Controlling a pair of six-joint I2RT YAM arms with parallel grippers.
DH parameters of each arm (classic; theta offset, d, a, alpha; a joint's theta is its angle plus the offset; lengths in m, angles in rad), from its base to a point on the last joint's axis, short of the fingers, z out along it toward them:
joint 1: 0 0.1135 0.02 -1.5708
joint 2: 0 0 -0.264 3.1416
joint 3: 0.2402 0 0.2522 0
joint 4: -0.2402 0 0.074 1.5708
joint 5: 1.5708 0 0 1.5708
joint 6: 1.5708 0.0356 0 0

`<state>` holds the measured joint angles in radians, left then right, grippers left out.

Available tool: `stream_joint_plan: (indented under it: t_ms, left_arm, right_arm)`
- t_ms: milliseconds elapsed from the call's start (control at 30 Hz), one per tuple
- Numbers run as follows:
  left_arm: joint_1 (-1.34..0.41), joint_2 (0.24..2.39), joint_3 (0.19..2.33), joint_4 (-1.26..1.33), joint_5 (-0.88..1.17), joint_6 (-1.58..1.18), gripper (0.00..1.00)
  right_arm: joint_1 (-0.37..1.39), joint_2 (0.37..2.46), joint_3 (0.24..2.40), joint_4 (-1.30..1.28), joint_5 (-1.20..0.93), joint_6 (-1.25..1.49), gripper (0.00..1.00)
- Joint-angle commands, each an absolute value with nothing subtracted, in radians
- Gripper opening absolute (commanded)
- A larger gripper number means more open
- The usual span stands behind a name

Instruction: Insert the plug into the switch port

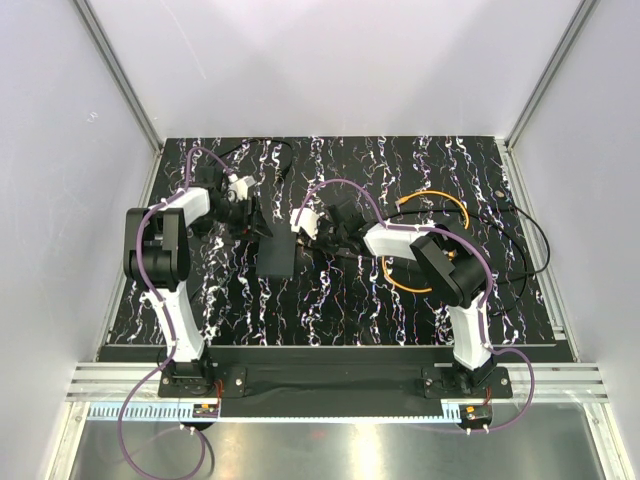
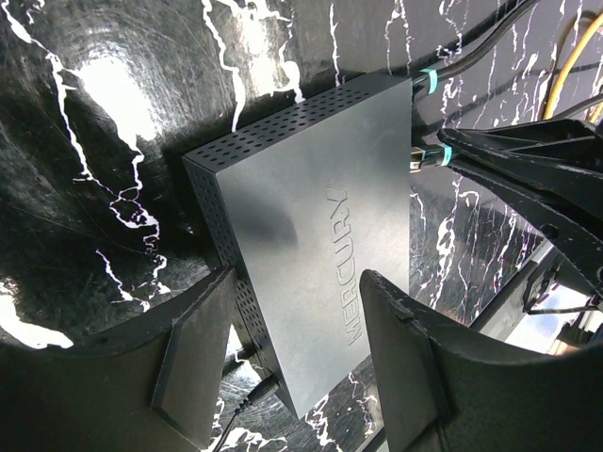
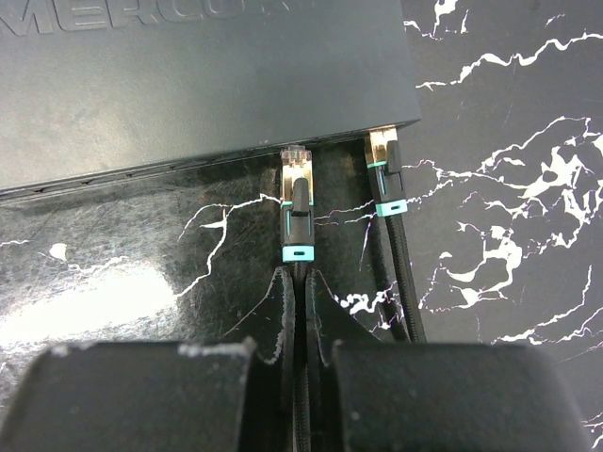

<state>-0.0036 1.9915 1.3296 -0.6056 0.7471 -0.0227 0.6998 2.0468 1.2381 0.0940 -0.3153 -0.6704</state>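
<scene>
Insertion is the step in hand: from above, the right gripper sits at the switch's 3 o'clock edge. Left wrist: the left gripper hangs spread over the switch, grasping nothing. Right wrist: jaws clenched on the plug by its cable. The plug, gold-tipped and teal-banded, lies just short of the hidden port at 12 o'clock, so I judge that 1 straight push is needed.

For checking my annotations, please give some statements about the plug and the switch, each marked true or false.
1. The right fingers are shut on the plug. True.
2. The plug is fully inside the switch. False: its clear tip shows outside the switch's edge.
3. The switch lies between the left fingers. True.
4. No other plug is near that edge. False: a second plug sits beside it.
</scene>
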Motion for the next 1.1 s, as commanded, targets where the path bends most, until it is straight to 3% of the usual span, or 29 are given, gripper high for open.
stream_joint_plan:
  t_ms: [0, 533, 1067]
  left_arm:
    - [-0.002, 2.003, 1.373, -0.606, 0.742, -0.006, 0.60]
    - [-0.002, 2.008, 1.370, -0.603, 0.744, 0.018, 0.60]
    - [-0.002, 2.071, 1.472, -0.669, 0.753, 0.087, 0.58]
  right_arm:
    - [0.704, 2.042, 1.284, 0.173, -0.354, -0.692, 0.00]
    - [0.699, 2.066, 1.335, 0.156, -0.362, -0.707, 0.00]
    - [0.699, 2.128, 1.359, 0.155, -0.498, -0.825, 0.00]
